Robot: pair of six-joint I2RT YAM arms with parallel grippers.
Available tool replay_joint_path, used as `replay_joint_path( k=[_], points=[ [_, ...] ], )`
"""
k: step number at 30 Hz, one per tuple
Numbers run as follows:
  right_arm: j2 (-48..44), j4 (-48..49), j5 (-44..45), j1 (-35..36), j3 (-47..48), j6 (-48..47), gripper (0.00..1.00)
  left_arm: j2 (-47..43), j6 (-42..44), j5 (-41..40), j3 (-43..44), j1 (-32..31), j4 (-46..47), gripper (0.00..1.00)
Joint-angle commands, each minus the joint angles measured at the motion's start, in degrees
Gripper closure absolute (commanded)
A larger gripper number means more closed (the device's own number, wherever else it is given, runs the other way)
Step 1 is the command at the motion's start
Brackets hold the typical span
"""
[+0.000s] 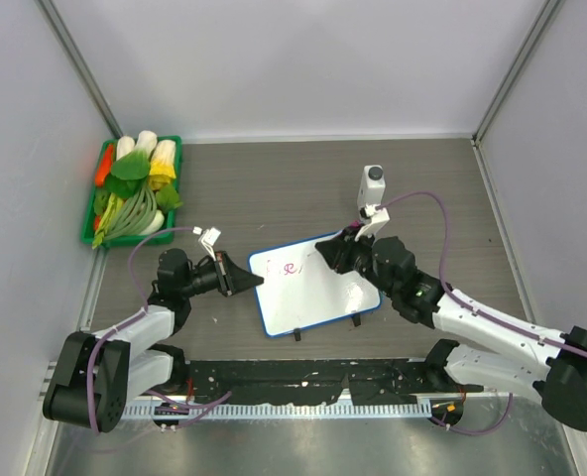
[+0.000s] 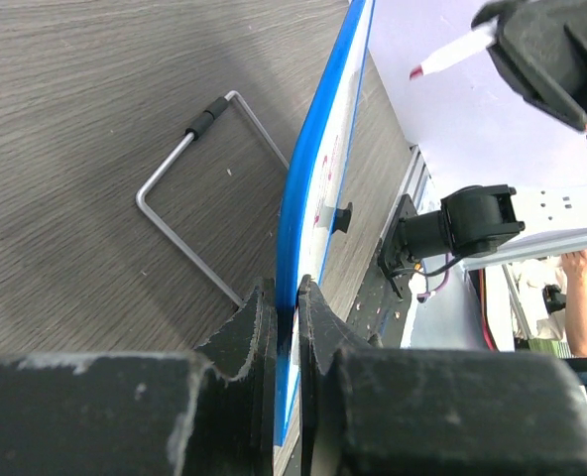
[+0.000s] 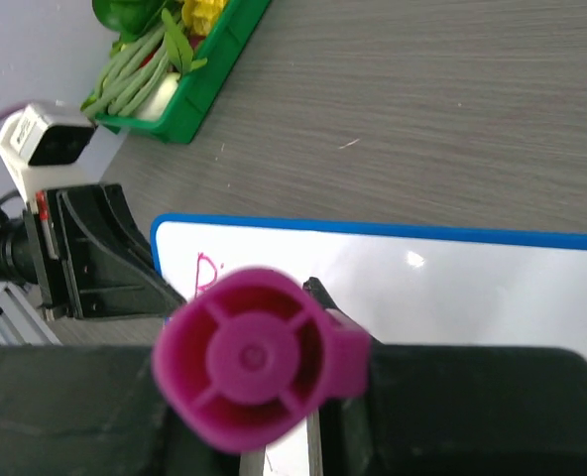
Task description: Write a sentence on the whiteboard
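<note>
The whiteboard (image 1: 318,293) stands propped at a tilt, slightly skewed in the middle of the top view, on the grey wood-grain table (image 1: 274,188). The left gripper (image 2: 286,309) is pinched narrow on the blue rim at the board's left edge, and its fingers (image 2: 246,342) press either face of the thin panel, which the left wrist view shows edge-on. The right gripper (image 1: 336,251), at the board's upper right corner, is clamped around a magenta marker (image 3: 249,357) whose butt end fills the lower left of the right wrist view. Whether the tip touches the surface I cannot tell. Only a few pink strokes of the sentence (image 1: 291,267) show, towards the board's upper left, so I judge the writing barely begun. The board looks light, thin and stiff, with a glossy face, and would likely skate on the table under pen pressure. The rim is the sensible place to hold it, clear of the writing area, as the left claw does. The marker is slim and smooth and may twist in the grip, so it probably wants a firm hold on the barrel and gentle force against the board. A white bottle (image 1: 373,186) and a green tray (image 3: 222,71) of vegetables stand well apart from the work.
</note>
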Motion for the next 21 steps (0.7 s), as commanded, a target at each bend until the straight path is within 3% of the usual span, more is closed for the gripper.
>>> replay_joint_path(
  k=[1, 11, 17, 21],
  points=[
    [-1.9, 3.0, -9.5, -6.7, -0.7, 3.3, 0.99, -0.8, 2.4, -1.8, -0.5, 0.1, 0.4, 1.0],
    [-5.5, -1.1, -6.1, -7.2, -3.0, 0.0, 0.99, -0.9, 2.4, -2.1, -0.6, 0.1, 0.4, 1.0],
    [-5.2, -3.1, 3.3, -0.5, -2.0, -5.5, 0.99, -1.1, 2.4, -2.2, -0.6, 0.1, 0.4, 1.0],
    [-4.4, -1.9, 3.9, -0.1, -2.4, -5.4, 0.99, -1.1, 2.4, -2.1, -0.7, 0.1, 0.3, 1.0]
  ],
)
